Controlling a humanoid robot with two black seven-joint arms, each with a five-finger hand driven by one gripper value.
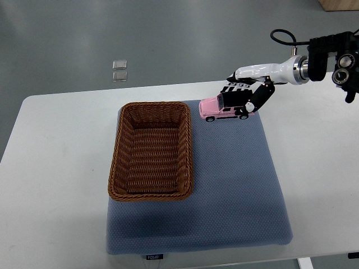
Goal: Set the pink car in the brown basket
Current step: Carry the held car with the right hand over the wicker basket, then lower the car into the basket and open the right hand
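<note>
The pink car is a small toy with dark windows. It is held just right of the basket's far right corner, above the far edge of the blue mat. My right hand comes in from the right edge and its black fingers are curled around the car's rear half. The brown basket is a woven rectangular wicker tray on the left part of the mat, and nothing lies in it. The left arm does not show.
The blue mat lies on a white table. Two small clear squares lie on the grey floor beyond the table. The right arm's black wrist sits at the far right.
</note>
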